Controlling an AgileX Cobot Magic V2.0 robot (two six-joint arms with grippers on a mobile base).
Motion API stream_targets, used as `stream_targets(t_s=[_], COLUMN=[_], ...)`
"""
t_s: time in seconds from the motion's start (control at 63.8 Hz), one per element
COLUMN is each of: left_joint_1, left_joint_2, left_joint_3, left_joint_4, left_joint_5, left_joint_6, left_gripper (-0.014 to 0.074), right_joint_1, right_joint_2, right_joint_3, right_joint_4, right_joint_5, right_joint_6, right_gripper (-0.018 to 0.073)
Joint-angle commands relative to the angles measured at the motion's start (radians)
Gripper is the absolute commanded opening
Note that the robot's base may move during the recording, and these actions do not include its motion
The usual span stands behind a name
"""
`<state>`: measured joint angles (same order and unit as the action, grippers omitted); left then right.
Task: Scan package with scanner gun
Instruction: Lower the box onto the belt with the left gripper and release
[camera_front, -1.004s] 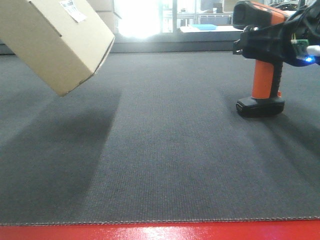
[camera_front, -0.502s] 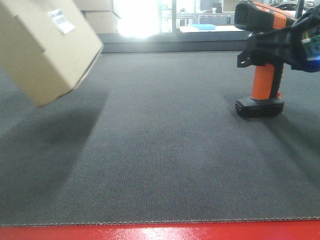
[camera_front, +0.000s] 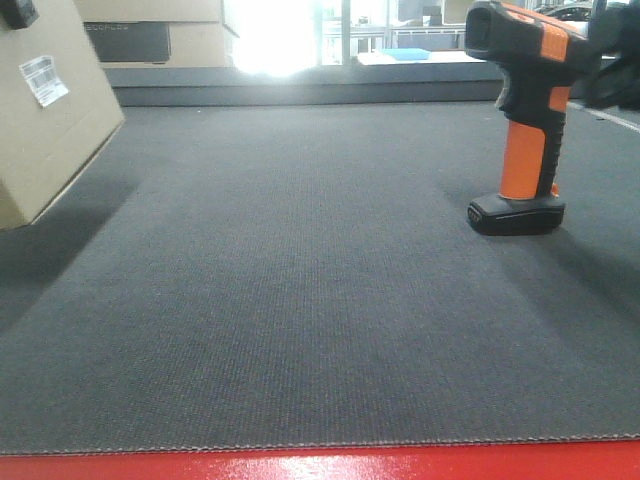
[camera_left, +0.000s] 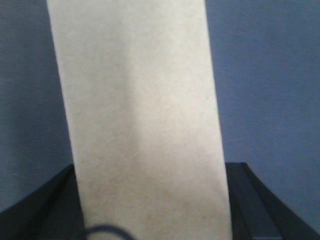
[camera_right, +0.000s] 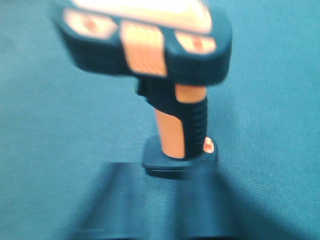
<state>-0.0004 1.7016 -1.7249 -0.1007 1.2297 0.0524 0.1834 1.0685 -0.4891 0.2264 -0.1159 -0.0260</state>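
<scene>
Standing upright at two o'clock on the mat, the scanner gun (camera_front: 522, 110) goes ungripped, the right gripper's spread hidden, while the left gripper (camera_left: 150, 220) pinches the package (camera_front: 45, 105) at ten o'clock; setting the package down seems next.

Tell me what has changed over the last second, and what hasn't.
The package has swung down and toward the left edge of the front view, its barcode sticker now facing the camera; the left gripper holds it between its jaws. The right gripper has let go of the scanner gun and pulled back to the right. The scanner stands on the same spot of the mat.
</scene>
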Motion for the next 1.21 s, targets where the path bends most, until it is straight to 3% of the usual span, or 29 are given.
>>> stream_targets(t_s=[0.0,0.188,0.518,0.659,0.8,0.91,1.098,1.192], left_joint_1=[-0.005,-0.005,-0.005,-0.005,-0.005,-0.005,-0.032,-0.066], left_joint_2=[0.017,0.072,0.140,0.149,0.145,0.116,0.016,-0.042], left_joint_3=[-0.016,-0.014,-0.014,-0.014,-0.014,-0.014,-0.014,-0.010], left_joint_4=[0.028,0.111,0.122,0.127,0.127,0.127,0.125,0.125], left_joint_5=[-0.009,-0.009,-0.009,-0.009,-0.009,-0.009,-0.009,-0.009], left_joint_6=[-0.012,-0.012,-0.012,-0.012,-0.012,-0.012,-0.012,-0.012], left_gripper=[-0.0111,-0.0111,-0.0092,0.0107,0.0426,0.0615,0.0599,0.0599], right_joint_1=[-0.001,-0.001,-0.001,-0.001,-0.001,-0.001,-0.008,-0.057], right_joint_2=[-0.079,-0.204,-0.314,-0.322,-0.322,-0.322,-0.320,-0.320], right_joint_3=[0.003,0.003,0.003,0.003,0.001,-0.024,-0.101,-0.119], right_joint_4=[-0.018,-0.077,-0.086,-0.088,-0.088,-0.088,-0.138,-0.138], right_joint_5=[0.031,0.033,0.038,0.031,0.029,0.052,0.138,0.184], right_joint_6=[-0.002,-0.002,-0.002,-0.002,-0.002,-0.002,-0.004,-0.004], right_gripper=[-0.0162,-0.0153,-0.0153,-0.0153,-0.0153,-0.0153,-0.0153,-0.0153])
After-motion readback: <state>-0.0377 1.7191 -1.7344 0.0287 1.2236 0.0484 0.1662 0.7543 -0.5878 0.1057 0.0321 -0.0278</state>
